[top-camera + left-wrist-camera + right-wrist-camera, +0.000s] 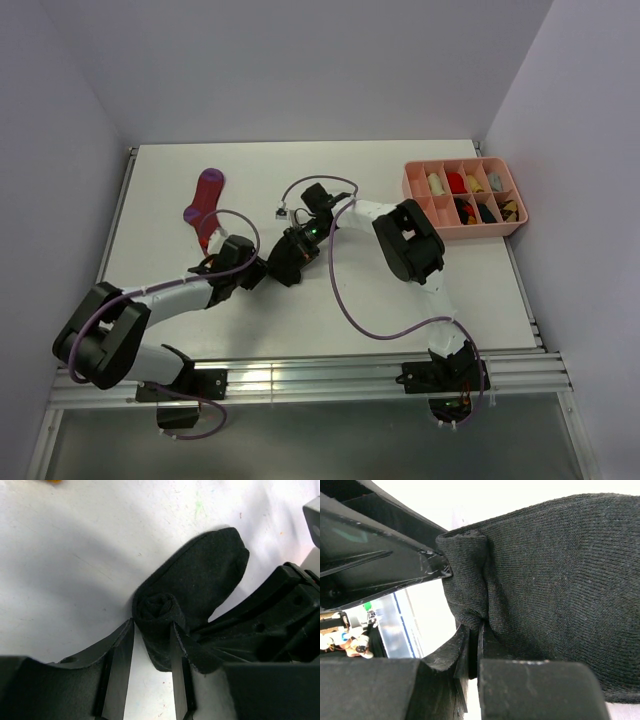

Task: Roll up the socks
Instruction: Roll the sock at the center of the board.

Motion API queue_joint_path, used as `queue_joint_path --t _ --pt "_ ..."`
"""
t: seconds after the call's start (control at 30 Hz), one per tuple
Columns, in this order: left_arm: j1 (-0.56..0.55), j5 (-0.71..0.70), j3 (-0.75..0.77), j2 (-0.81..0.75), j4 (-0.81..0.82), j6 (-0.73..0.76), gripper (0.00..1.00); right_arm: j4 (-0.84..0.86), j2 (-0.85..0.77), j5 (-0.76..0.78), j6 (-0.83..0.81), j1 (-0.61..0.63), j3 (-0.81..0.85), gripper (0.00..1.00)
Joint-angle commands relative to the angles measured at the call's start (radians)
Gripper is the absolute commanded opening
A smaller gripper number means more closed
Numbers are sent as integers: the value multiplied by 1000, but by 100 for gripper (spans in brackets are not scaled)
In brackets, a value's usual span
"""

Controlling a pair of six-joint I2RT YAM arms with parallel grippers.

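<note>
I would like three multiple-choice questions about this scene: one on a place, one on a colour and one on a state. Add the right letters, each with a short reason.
1. The magenta sock lies:
A) far left on the table
B) in the tray
C) by the arm bases

2. The tray is:
A) blue
B) pink
C) green

3. The right claw is:
A) wide open
B) lifted clear of everything
C) shut on the black sock

Key:
1 A, the top view shows it flat at far left.
2 B, its walls are pink.
3 C, the right wrist view shows black fabric pinched in it.
</note>
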Motion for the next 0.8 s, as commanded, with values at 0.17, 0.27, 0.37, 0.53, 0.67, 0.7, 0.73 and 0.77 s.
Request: queue_joint_path --t 0.17,0.27,0.37,0.53,0.67,0.7,0.73,0.77 --pt "-4 -50 2 85 15 -18 39 49 -21 189 -27 17 -32 0" --pt "-4 -58 34 127 -16 -4 36 93 -61 219 -18 25 -78 4" --pt "-4 -63 71 166 -51 17 26 179 -134 260 10 32 -156 16" --pt "-3 -67 139 228 -143 60 15 377 -308 421 45 44 -342 39" --pt "-4 -53 169 257 -174 102 13 558 -493 609 45 67 -527 54" --pt "-4 -50 191 263 -195 109 13 654 -563 671 45 80 -601 56" --pt "-3 -50 200 269 -203 117 13 691 -593 717 39 93 -635 57" --pt "-4 -50 209 278 -209 134 13 731 -624 825 24 125 -670 64"
